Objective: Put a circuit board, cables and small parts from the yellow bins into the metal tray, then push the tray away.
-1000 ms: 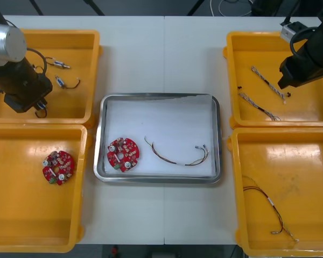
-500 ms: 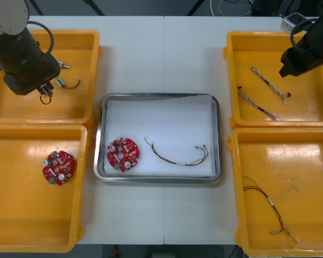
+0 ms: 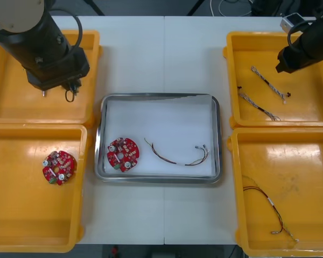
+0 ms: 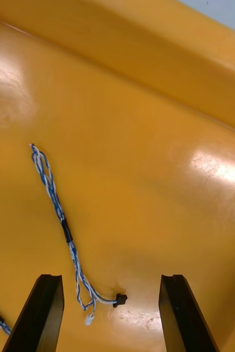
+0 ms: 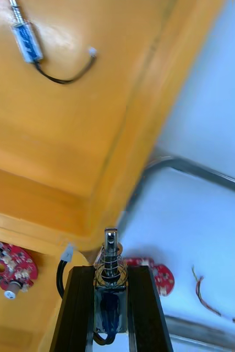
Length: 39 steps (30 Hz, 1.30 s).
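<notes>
Light table [image 3: 161, 54], two yellow bins at each side, metal tray [image 3: 159, 97] between them. The tray's white floor holds one round red circuit board [image 3: 123, 154] near its left wall and a red and yellow cable [image 3: 177, 156] just to that board's right, the two apart.

Left gripper [image 5: 110, 272]: fingers narrow, clamped on a small metal part [image 5: 111, 258] with a spring end and a black lead looping below. It hangs above the far left yellow bin [image 3: 91, 70], close to the corner nearest the tray. A second small metal part [image 5: 26, 41] lies on that bin's floor. A second circuit board [image 3: 58, 167] lies in the near left yellow bin [image 3: 81, 183].

Right gripper [image 4: 110, 286]: fingers wide, holding nothing, above the floor of the far right yellow bin [image 3: 231, 70]. A twisted blue and white cable [image 4: 56, 214] lies on the floor there, its connector end below the fingers.
</notes>
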Available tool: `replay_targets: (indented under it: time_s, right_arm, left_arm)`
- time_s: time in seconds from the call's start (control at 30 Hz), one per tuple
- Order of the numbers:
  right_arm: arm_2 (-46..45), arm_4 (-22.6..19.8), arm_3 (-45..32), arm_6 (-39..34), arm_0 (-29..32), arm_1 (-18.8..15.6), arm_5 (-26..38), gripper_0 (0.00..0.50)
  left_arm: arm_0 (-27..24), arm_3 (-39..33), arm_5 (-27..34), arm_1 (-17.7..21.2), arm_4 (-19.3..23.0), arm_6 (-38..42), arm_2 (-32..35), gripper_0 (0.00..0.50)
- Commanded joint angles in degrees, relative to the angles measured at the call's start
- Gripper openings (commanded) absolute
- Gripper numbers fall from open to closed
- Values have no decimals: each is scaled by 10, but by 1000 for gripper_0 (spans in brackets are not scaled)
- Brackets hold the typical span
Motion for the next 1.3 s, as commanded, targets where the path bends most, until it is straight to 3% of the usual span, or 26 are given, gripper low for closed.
replay_targets:
  time_s: [0.03, 0.2, 0.4, 0.73, 1.03, 1.13, 1.17, 1.3]
  right_arm:
    - [-17, -11, 36, 15, -30, 8, -34, 500]
    - [-13, -26, 73, 16, -30, 15, -64, 500]
    - [30, -36, 89, 7, -29, 16, -87, 500]
    - [37, -46, 123, 10, -23, 22, -112, 500]
    - [41, -57, 124, 8, -9, 22, -116, 500]
    - [41, -59, 124, 8, -4, 22, -116, 258]
    - [41, -61, 124, 10, -1, 22, -116, 221]
    - [41, -66, 124, 13, 11, 22, -130, 191]
  left_arm:
    - [-26, -68, 6, 0, 25, -11, -30, 0]
    - [-26, -84, -3, -23, 16, -12, -61, 0]
    - [-26, -66, -52, -46, -25, -15, -124, 0]
    - [-26, 16, -133, -70, -78, -28, -194, 0]
    - [-26, 85, -210, -78, -89, -35, -229, 0]
    - [-26, 94, -225, -79, -95, -34, -242, 0]
    - [-26, 99, -228, -80, -95, -35, -243, 0]
    - [-26, 105, -232, -81, -96, -35, -249, 0]
